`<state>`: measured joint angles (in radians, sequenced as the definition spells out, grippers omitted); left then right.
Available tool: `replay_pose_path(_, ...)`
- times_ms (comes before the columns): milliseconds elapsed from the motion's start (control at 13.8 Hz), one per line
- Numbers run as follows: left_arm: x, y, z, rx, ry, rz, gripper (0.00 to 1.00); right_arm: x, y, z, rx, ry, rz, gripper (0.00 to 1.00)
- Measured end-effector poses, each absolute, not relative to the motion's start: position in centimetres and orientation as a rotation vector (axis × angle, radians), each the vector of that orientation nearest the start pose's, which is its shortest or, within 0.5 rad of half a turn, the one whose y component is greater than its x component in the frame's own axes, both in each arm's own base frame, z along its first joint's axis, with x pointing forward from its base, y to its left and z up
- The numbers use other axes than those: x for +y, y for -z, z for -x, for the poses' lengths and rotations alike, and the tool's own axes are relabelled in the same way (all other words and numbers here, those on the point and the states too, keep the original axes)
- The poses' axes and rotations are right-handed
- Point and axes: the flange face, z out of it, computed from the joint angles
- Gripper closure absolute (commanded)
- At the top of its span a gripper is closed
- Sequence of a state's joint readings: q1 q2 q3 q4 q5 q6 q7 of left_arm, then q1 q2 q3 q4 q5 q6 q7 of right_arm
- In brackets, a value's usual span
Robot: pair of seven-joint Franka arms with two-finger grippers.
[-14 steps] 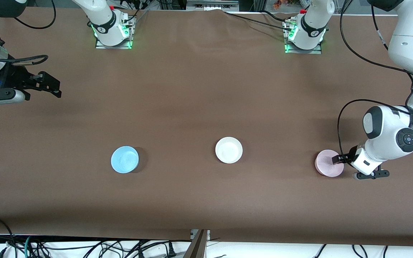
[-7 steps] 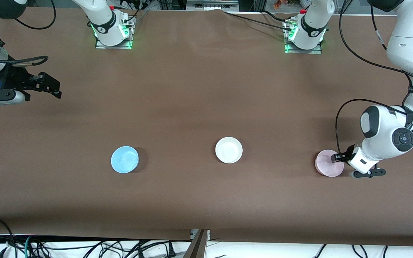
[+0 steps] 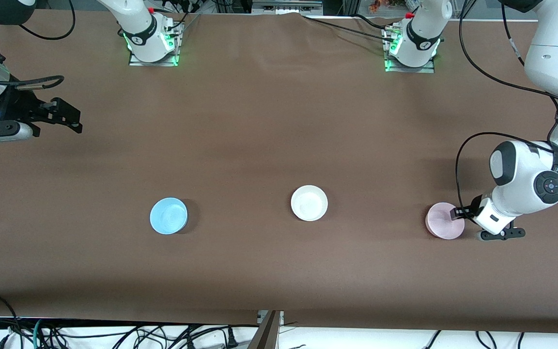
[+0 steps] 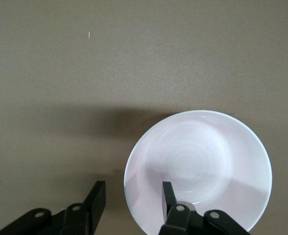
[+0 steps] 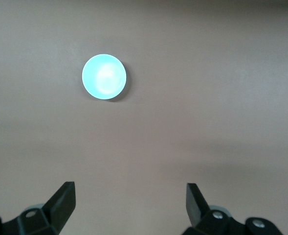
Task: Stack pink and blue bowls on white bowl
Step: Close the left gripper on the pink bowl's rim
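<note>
The pink bowl (image 3: 441, 222) (image 4: 207, 156) rests on the brown table toward the left arm's end. My left gripper (image 3: 458, 214) (image 4: 132, 193) is low at its rim, open, one finger inside the bowl and the other outside, with a gap still showing at the rim. The white bowl (image 3: 309, 203) sits mid-table. The blue bowl (image 3: 168, 215) (image 5: 104, 77) lies toward the right arm's end. My right gripper (image 3: 76, 122) (image 5: 129, 196) waits open and empty over bare table at the right arm's end.
The two arm bases (image 3: 153, 43) (image 3: 410, 48) stand along the table edge farthest from the front camera. Cables (image 3: 114, 334) hang below the table edge nearest to it. Wide stretches of brown cloth (image 3: 259, 135) separate the three bowls.
The left gripper's fingers have drawn closer together around the pink bowl's rim and its wrist has shifted slightly. The bowls and the right arm have not moved.
</note>
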<state>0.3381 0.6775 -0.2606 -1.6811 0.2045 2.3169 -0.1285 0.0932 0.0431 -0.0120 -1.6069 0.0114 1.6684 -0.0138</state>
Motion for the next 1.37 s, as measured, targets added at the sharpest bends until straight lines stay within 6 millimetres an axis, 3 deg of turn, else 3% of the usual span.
replay_pose_path(506,7.38,-21.35,-67.09,-0.186,-0.037,3.149,0.53,4.56,-59.15,-57.36,-0.141,0.028,3.127,0.0)
replay_pose_path(1373,7.3,-21.08,-66.89,-0.184,-0.047,3.15,0.74,4.56,-59.14,-57.36,-0.141,0.027,3.127,0.0)
